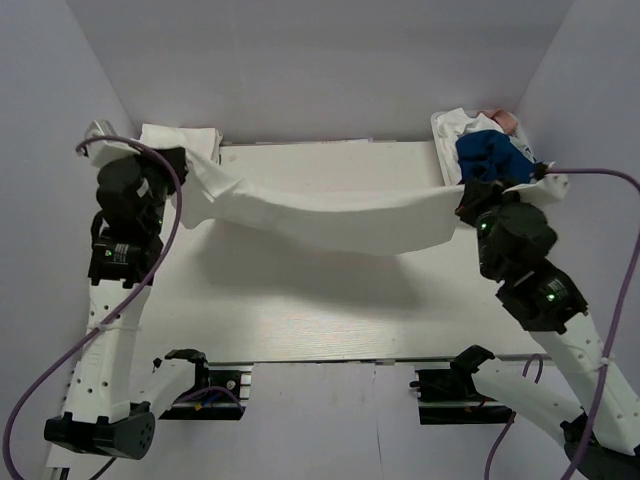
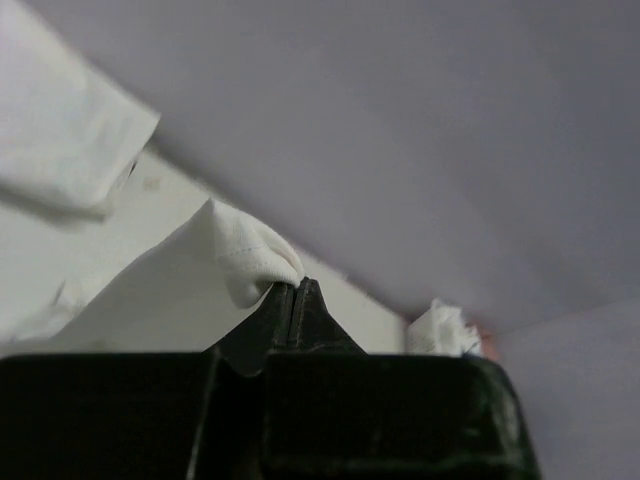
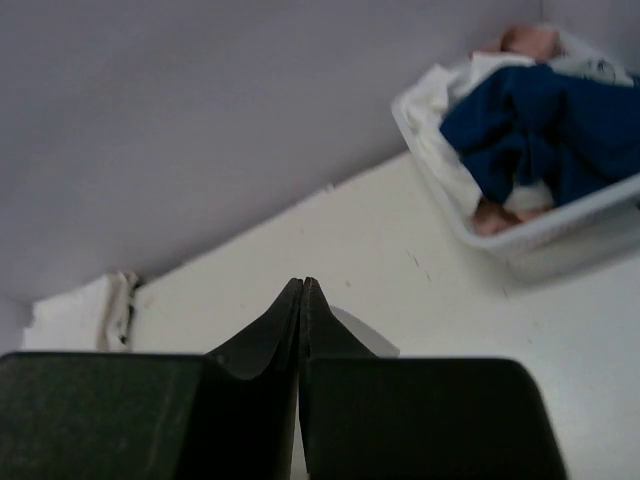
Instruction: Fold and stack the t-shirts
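T-shirt (image 1: 330, 215) hung above the surface (image 1: 300, 310).
Your left claw (image 2: 295, 298) and right claw (image 3: 303, 292) each pinch one end, jaws closed.

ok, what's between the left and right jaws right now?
One white t-shirt, pinched at both ends, stretched across and sagging above the table. Nothing else in the gap. Clearest in the top external view.

Top view fixed high at near edge, looking down on whole worktop (image 1: 300, 310), both wrist views low, close, facing far wall (image 2: 420, 120), right wrist and top share basket (image 3: 570, 228).
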### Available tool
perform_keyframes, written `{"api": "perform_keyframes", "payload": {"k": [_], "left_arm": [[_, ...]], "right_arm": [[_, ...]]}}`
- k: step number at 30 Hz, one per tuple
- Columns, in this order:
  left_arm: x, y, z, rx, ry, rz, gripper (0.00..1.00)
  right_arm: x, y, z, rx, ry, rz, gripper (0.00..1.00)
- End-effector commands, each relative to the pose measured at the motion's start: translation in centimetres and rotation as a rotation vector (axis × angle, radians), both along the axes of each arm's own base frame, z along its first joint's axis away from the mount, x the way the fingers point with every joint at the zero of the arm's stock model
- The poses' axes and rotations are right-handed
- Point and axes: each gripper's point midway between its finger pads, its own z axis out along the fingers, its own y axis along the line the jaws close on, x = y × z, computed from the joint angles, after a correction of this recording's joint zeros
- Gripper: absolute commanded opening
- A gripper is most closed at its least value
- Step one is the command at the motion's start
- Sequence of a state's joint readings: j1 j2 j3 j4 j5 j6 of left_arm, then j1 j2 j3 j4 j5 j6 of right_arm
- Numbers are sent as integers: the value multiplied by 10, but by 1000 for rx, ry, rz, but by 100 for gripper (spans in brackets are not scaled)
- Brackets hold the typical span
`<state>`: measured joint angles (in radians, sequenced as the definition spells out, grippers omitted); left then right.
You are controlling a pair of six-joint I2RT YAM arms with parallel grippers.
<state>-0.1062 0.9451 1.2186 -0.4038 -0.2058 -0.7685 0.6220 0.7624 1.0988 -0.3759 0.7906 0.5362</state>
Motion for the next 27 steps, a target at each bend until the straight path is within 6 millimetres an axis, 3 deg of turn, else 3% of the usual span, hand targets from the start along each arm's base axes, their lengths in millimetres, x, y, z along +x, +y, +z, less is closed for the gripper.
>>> {"api": "perform_keyframes", "payload": {"k": [1, 4, 5, 7, 8, 12, 16, 19, 22, 23, 25, 26, 27], "left_arm": [[-23, 14, 106, 68, -224, 45, 0], [-45, 14, 141, 129, -303, 29, 0], [-50, 18, 144, 127, -314, 48, 0], [-75, 32, 171, 131, -383, 121, 0], [-79, 33, 174, 139, -387, 123, 0], [-105, 38, 205, 163, -467, 147, 0], [-101, 31, 210, 169, -452, 109, 0], [-92, 24, 202, 185, -455, 72, 0], [-77, 20, 188, 193, -408, 57, 0], [-74, 16, 185, 187, -409, 34, 0], [-61, 3, 169, 199, -384, -33, 0], [-43, -2, 153, 192, -336, -59, 0], [-34, -11, 143, 198, -311, -106, 0]], "right_arm": [[-17, -23, 93, 31, -205, -40, 0], [-34, -28, 136, -5, -311, 9, 0], [-41, -34, 149, -24, -333, 3, 0], [-53, -42, 167, -26, -362, 9, 0], [-59, -46, 178, -41, -381, 6, 0], [-74, -57, 201, -52, -436, 0, 0], [-74, -57, 213, -86, -460, 0, 0], [-60, -45, 205, -119, -425, 14, 0], [-31, -30, 176, -158, -317, 3, 0], [-12, -14, 156, -186, -255, 25, 0], [6, 2, 132, -185, -196, 49, 0], [21, 20, 100, -217, -132, 97, 0], [25, 26, 93, -213, -122, 113, 0]]}}
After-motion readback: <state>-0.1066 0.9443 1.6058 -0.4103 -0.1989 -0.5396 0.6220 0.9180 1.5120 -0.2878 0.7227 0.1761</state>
